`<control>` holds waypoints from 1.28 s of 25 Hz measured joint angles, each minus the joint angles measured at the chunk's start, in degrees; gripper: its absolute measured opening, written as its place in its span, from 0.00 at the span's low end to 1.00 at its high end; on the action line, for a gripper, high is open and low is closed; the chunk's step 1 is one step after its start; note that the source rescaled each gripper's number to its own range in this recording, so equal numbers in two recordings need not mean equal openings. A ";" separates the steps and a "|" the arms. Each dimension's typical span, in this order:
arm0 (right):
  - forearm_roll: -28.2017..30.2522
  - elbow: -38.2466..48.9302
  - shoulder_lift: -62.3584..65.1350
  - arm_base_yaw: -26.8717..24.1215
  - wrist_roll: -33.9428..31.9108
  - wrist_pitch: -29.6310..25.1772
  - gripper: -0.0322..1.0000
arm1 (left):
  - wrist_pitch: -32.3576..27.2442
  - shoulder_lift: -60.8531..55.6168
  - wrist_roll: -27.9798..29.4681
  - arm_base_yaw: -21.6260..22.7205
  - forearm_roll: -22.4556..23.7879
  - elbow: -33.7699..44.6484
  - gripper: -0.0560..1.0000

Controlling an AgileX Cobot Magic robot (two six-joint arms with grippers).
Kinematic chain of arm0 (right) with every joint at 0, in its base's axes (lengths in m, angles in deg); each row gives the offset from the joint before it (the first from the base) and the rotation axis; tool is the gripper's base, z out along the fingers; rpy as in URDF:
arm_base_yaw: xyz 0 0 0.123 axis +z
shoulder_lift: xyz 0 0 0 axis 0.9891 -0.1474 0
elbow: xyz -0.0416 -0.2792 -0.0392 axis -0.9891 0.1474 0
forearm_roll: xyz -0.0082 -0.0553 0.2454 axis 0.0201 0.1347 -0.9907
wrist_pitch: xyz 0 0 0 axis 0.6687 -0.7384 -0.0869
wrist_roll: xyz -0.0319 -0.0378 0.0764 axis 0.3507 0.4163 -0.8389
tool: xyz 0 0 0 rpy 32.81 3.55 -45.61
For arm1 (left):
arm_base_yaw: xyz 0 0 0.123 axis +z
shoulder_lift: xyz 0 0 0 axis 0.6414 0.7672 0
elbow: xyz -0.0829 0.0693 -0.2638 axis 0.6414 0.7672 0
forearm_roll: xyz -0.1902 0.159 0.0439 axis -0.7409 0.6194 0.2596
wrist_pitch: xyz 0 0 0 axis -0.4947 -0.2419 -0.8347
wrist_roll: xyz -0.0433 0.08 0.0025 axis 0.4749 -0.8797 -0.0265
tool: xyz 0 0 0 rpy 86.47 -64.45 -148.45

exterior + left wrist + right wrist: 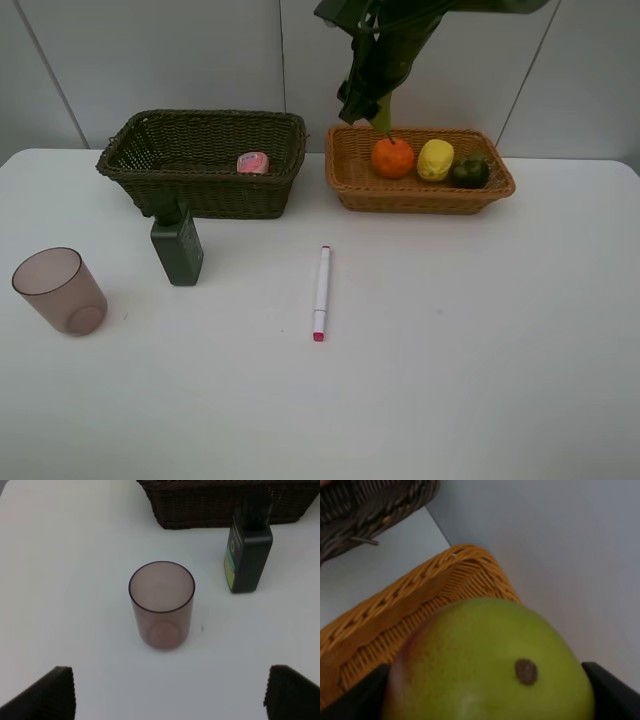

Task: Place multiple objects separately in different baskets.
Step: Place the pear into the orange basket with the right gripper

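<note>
Open table [500, 350] runs across the front and right, broken by the marker [321, 292] mid-table and the cup [60, 290] far left. The green bottle [177, 245] stands just in front of the dark basket [230, 195]. Orange [393, 158], lemon [435, 160] and mangosteen [470, 171] fill the tan basket's [420, 200] middle and right; the right gripper [378, 108], with its pear [495, 665], hangs over the free left end.

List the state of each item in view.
Cup: upright, empty.
Green bottle: upright on table.
Marker: lying on table.
Pink bottle: in dark basket.
Orange: in tan basket.
Lemon: in tan basket.
Mangosteen: in tan basket.
Pear: held by right gripper over tan basket.
Left gripper: open, empty.
</note>
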 joint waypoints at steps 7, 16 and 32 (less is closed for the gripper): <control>5.54 0.10 -6.29 -2.31 0.00 1.20 0.70 | 0.00 0.00 0.00 0.00 0.00 0.00 1.00; 5.40 0.10 -8.20 -3.22 0.00 1.72 0.70 | 0.00 0.00 0.00 0.00 0.00 0.00 1.00; 0.84 0.10 -8.20 -3.22 -0.18 1.09 0.79 | 0.00 0.00 0.00 0.00 0.00 0.00 1.00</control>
